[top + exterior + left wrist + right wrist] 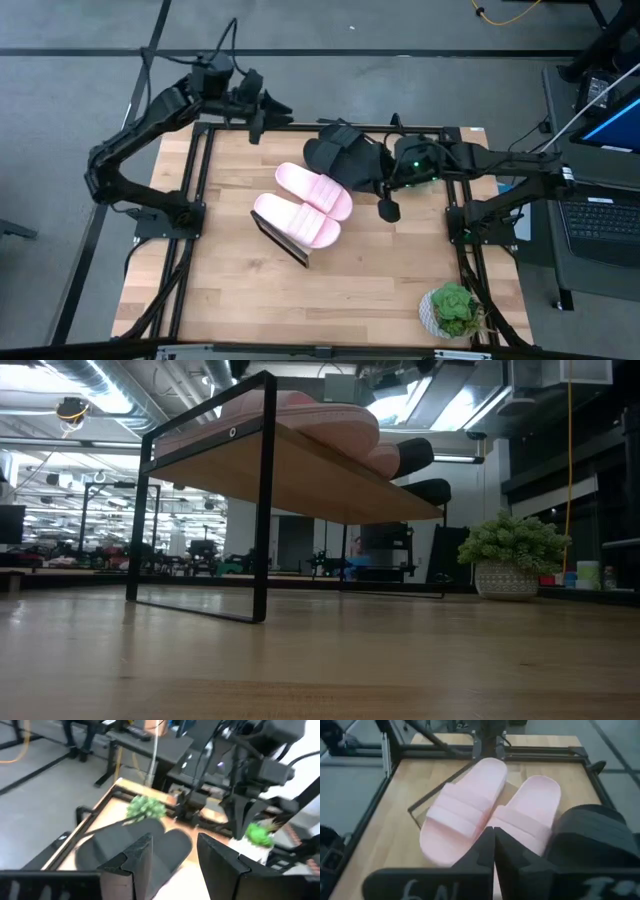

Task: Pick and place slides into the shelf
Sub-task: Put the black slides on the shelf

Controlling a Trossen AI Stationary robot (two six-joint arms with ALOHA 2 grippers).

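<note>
Right gripper [388, 208]: arm reaching across shelf [285, 240], fingers clenched, empty, beside 2 black slides [345, 158]. 2 pink slides [305, 205] ahead. Left gripper [262, 118]: at far table edge, fingers released.

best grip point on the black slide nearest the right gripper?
Probably the wide strap of that black slide: it arches over the sole, so it gives the jaws an edge to close across. Come from above on the side of the right gripper, which hangs shut beside it. The pink slides crowd its other side on the shelf, so an approach from there looks blocked.
</note>
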